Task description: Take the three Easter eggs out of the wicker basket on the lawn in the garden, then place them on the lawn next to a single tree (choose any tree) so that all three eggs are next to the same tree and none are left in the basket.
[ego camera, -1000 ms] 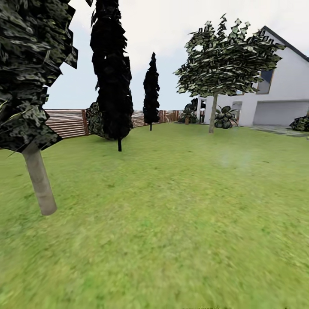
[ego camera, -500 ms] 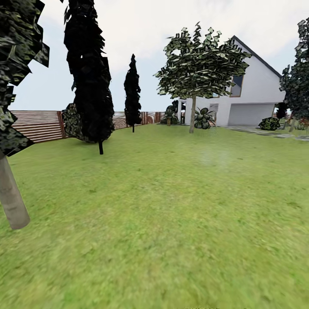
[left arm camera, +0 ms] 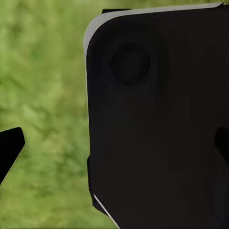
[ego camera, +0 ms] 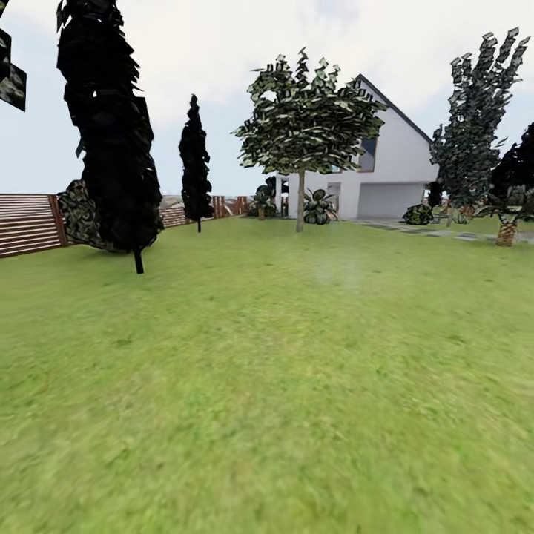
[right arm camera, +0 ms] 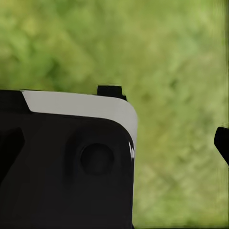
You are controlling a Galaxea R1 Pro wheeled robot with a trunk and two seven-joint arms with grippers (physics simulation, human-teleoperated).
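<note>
The lawn (ego camera: 282, 386) is spread wide across the head view, with the tree (ego camera: 300, 200) set far back before the white house (ego camera: 393, 174) and a black conifer (ego camera: 111, 148) at the left. In both wrist views blurred grass is seen behind a dark robot body; whether either gripper's jaws are spread cannot be told.

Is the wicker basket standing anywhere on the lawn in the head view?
No: the lawn lies bare in front, with trees, a fence and a white house behind.
</note>
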